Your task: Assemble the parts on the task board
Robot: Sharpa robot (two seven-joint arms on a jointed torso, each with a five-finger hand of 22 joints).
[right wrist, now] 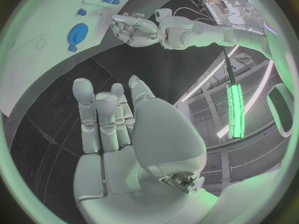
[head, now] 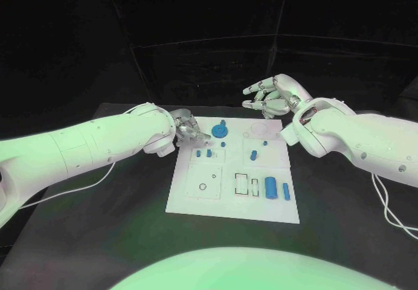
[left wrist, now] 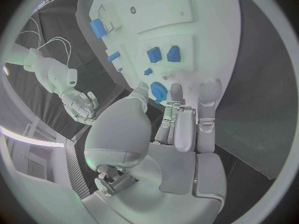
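Left robot hand (head: 186,128) touches task board (head: 196,199), empty.

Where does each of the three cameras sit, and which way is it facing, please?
Head view: on the robot's head, looking down at the task board; both white arms reach in, left hand and right hand.
Left wrist view: behind the left hand, facing the board's edge.
Right wrist view: behind the right hand, facing out over the board's far end.
Shared: all three show the blue gear, and each wrist view shows the other hand.
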